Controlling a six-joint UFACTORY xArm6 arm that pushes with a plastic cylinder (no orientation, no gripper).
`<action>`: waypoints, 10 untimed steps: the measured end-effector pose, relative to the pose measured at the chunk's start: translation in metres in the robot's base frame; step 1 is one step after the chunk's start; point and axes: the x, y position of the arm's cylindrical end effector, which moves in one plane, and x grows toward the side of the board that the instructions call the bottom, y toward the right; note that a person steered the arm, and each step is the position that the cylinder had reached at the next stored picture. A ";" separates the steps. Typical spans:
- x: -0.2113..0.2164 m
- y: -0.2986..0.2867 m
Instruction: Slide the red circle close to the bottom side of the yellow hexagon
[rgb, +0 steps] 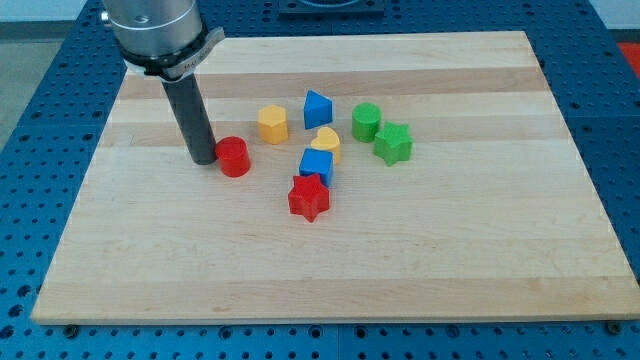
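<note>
You have no gripper here to open or shut: the arm ends in a plain rod, and my tip (203, 160) grasps nothing. It stands on the worktop (450, 260) touching, or just about touching, the red circle (234, 157) at its 9 o'clock side.

The red circle sits left of the cluster, with the yellow hexagon (272, 124) near it at about 1 o'clock, a small gap between them. The spot you want lies at the hexagon's 6 o'clock, so the circle needs only a short slide toward 3 o'clock.

Judge the circle as a light, stiff little block that skids readily on smooth wood. Being round, it will likely roll off the rod sideways if pushed off-centre, so press through its middle and go slowly.

Watch what lies beyond: the blue block (316, 165) and the red star (309, 197) sit at the circle's 3 to 4 o'clock, and the yellow heart (325, 142) at the hexagon's 4 o'clock. An overlong push could knock them.
</note>
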 end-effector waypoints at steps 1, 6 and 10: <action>0.004 0.001; 0.028 0.006; 0.028 0.031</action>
